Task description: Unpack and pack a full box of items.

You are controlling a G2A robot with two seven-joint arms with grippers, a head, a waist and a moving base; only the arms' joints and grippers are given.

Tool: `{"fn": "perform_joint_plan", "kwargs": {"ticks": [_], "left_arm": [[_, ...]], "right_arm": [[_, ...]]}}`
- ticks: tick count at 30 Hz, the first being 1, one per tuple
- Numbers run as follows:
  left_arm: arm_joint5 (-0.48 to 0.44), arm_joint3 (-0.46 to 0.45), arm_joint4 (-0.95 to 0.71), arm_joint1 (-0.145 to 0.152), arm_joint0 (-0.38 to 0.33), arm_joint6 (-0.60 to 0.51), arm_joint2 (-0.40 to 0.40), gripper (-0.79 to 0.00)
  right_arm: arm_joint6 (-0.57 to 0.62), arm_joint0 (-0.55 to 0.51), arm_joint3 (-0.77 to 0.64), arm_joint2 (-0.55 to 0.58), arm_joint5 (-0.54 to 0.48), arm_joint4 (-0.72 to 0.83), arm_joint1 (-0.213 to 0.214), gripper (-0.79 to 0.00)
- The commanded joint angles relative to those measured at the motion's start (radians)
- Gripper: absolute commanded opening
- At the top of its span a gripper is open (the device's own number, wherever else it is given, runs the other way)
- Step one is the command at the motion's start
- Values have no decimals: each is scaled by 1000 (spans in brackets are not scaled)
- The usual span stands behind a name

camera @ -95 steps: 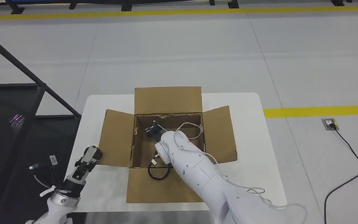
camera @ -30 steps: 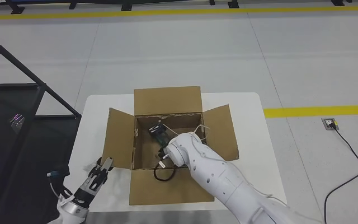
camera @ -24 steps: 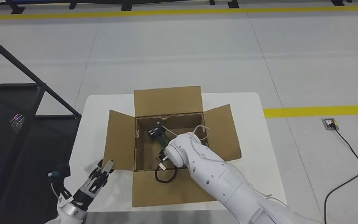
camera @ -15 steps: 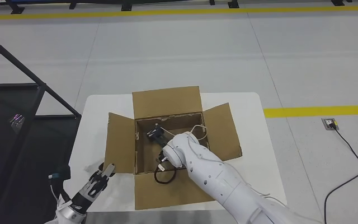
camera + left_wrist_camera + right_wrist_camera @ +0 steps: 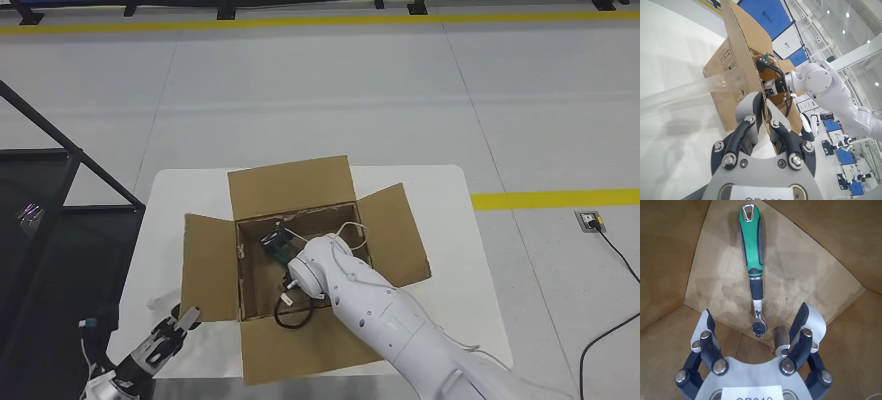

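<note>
Two hands are working one box [image 5: 290,185], which is sitting mid-counter [image 5: 450,200], a bit skewed, w/ all four flaps lying open. L hand [image 5: 763,106] is sitting by the counter's near-left corner, fingers closed on the corrugated edge of the left flap [image 5: 208,268], pinching it. R hand [image 5: 755,311] is hanging down inside the box, jaws spread wide, gripping nothing.

Ratchet [image 5: 752,247] is lying flat on the box floor, head end sitting between the spread fingers and green handle pointing away from the hand. Socket [image 5: 780,336] is lying just beside the head, resting against the inner face of one finger [image 5: 798,321].

Judging by this, unpacking is underway and the next move is prob. closing on the ratchet neck.

Risks:
- Socket is sitting in the closing path, so it could be getting wedged btwn pad and ratchet, giving a crooked grip, or getting flicked off to roll.
- Grabbing near the head is leaving the heavy handle hanging, so it may be swinging into a wall on the way up.
- Any tug from the L hand would be dragging or turning the box w/ the R arm inside, knocking fingers into cardboard. A hard pull could be tearing the flap.
</note>
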Motion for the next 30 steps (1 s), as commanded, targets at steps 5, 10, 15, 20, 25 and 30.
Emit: {"fn": "perform_joint_plan", "kwargs": {"ticks": [5,10,15,20,25,30], "left_arm": [[-14,12,-12,9,6,-37,-23,-785],[3,20,-25,13,-2,-24,-33,-785],[37,25,-25,16,-26,-23,-19,-785],[48,23,-7,20,-45,-37,-2,-785],[53,27,2,25,-60,-49,8,-785],[60,29,5,29,-74,-56,16,-785]], "right_arm": [[7,15,38,-3,-20,7,-18,0],[3,30,83,-6,-34,18,-37,0],[-14,47,145,-1,-23,40,-58,0],[-32,62,207,-5,-9,52,-83,-52],[-63,80,273,3,-9,78,-105,-206],[-88,100,329,10,-18,93,-121,-400]]}}
